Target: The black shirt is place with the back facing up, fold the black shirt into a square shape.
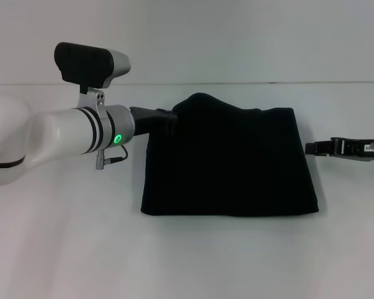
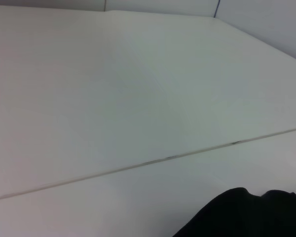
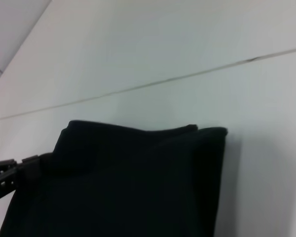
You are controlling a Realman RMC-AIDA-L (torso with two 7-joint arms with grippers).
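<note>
Where folded on white table (image 1: 62, 249): plain black soft fabric shirt (image 1: 227, 165), roughly square, far-left corner lifted. Left gripper (image 1: 165, 119) at that corner, pinching fabric. Right gripper (image 1: 318, 148) just beside right edge; finger state indeterminate.

Right wrist view: the black shirt (image 3: 138, 182) lies folded on the white table (image 3: 187, 44), layered edges visible along its far side, one corner squared off. A thin dark seam line (image 3: 153, 83) crosses the table beyond it. The left gripper (image 3: 12, 174) touches the shirt's far corner; finger state unresolved.
</note>
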